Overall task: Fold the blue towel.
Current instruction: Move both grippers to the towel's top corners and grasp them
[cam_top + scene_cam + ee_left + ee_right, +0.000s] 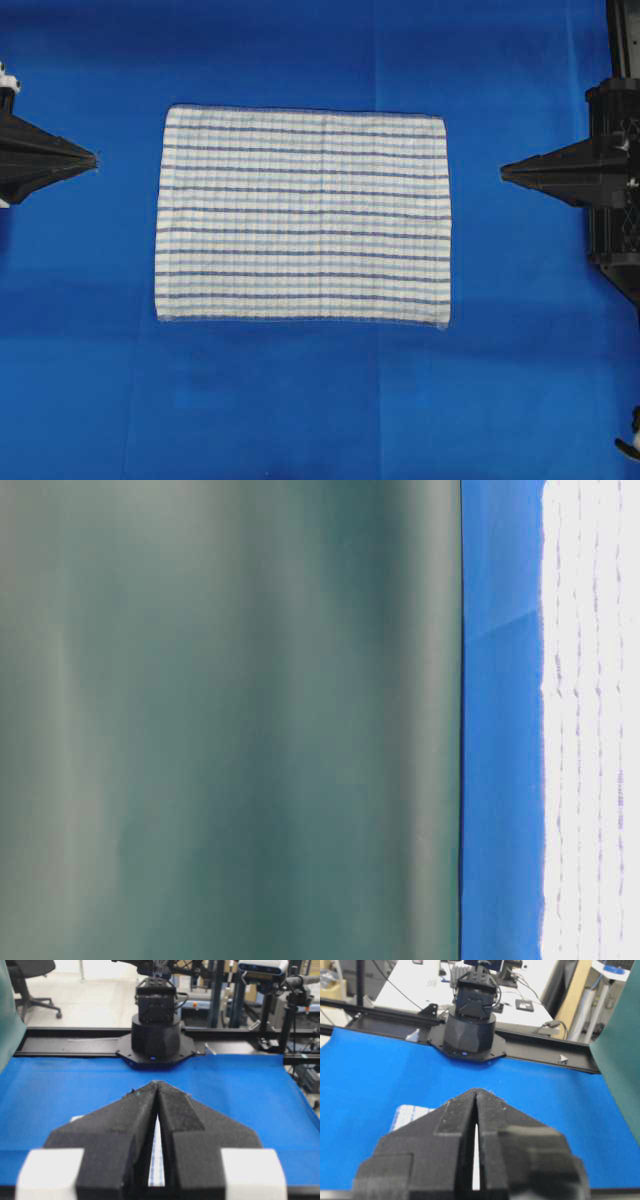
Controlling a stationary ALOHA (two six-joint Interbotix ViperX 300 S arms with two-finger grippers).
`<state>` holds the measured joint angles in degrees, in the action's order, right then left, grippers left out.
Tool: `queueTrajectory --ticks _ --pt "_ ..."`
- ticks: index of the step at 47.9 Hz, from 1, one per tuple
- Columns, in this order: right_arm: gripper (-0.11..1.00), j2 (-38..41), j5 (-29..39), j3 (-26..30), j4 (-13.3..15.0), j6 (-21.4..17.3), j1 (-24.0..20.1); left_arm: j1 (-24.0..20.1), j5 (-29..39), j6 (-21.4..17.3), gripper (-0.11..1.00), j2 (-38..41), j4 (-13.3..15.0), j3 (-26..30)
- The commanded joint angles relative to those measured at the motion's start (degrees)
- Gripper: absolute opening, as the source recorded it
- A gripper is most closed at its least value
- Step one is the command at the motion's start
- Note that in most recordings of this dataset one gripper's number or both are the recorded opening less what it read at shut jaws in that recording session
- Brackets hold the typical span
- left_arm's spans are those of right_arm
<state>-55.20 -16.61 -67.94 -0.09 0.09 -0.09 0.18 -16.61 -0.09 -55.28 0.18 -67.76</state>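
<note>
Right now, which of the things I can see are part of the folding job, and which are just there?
Part of the job:
- striped towel, lying flat and unfolded
- left hand, shut, clear of the towel
- right hand, shut, clear of the towel

Just there:
- blue table cover
- green curtain
- office chair

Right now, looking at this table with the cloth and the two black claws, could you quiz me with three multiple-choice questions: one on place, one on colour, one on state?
1. Where does the blue towel lie?
A. between the two claws
B. under the left claw
C. off the table

2. What colour is the table covering?
A. green
B. bright blue
C. white

3. How is the towel?
A. folded in half
B. rolled up
C. spread flat

Answers: 1 A, the left claw and right claw sit either side, apart from it. 2 B, solid blue all round. 3 C, one flat rectangle.
</note>
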Motion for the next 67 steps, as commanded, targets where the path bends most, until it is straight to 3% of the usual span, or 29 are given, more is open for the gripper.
queueTrajectory --ticks 1,8,25,30,36,41,45,67 --pt "0.0 1.1 -0.4 1.7 -0.4 -0.4 1.7 -2.4 0.9 0.1 0.0 1.6 2.5 0.7" --pt "0.0 5.1 0.9 1.8 -3.3 -0.4 6.8 -5.5 1.1 0.4 0.0 5.2 2.5 0.8" --pt "0.01 18.8 1.7 2.4 -7.6 -0.4 16.8 -13.8 1.0 0.4 0.0 19.2 2.5 1.5" --pt "0.07 23.1 1.4 2.5 -8.7 -0.4 18.6 -16.4 0.6 0.4 0.02 23.9 2.5 1.5" --pt "0.28 28.3 0.8 2.6 -9.9 -0.4 20.7 -19.1 -1.3 0.4 0.25 29.4 2.5 1.4" --pt "0.54 31.6 -0.2 2.4 -10.7 -0.4 21.7 -20.7 -3.8 0.4 0.52 34.2 2.5 1.2" --pt "0.68 33.9 -1.6 1.9 -11.4 -0.4 22.6 -21.4 -5.5 0.4 0.69 37.4 2.5 1.1" --pt "0.67 46.0 -10.5 -0.2 -15.1 -0.3 23.6 -26.5 -16.0 0.4 0.64 55.3 2.5 1.1"
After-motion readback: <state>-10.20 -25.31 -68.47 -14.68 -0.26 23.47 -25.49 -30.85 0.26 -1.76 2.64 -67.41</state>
